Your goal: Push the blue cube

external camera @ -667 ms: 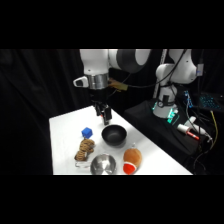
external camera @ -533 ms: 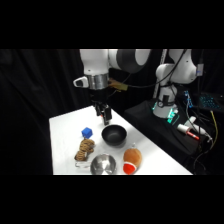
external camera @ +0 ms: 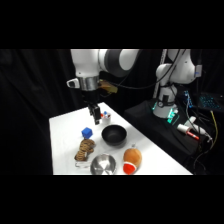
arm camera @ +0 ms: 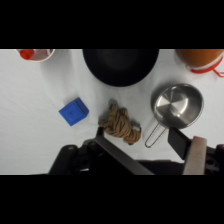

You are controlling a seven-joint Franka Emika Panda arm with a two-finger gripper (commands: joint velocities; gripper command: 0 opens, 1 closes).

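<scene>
I can read no text, label, brand, number or sign in either view from here. The blue cube (arm camera: 73, 111) shows plain faces with no marking. The black bowl (arm camera: 120, 65) just beyond it carries no lettering, and neither does the steel cup (arm camera: 177, 104) beside that bowl. The white arm (external camera: 102, 62) shows no legible logo.

The white arm's gripper (external camera: 96, 118) hangs over the white table (external camera: 62, 135). The blue cube (external camera: 87, 132) sits below it, beside the black bowl (external camera: 114, 135). A shiny metal bowl (external camera: 102, 164) and an orange thing (external camera: 132, 159) sit near the front.
</scene>
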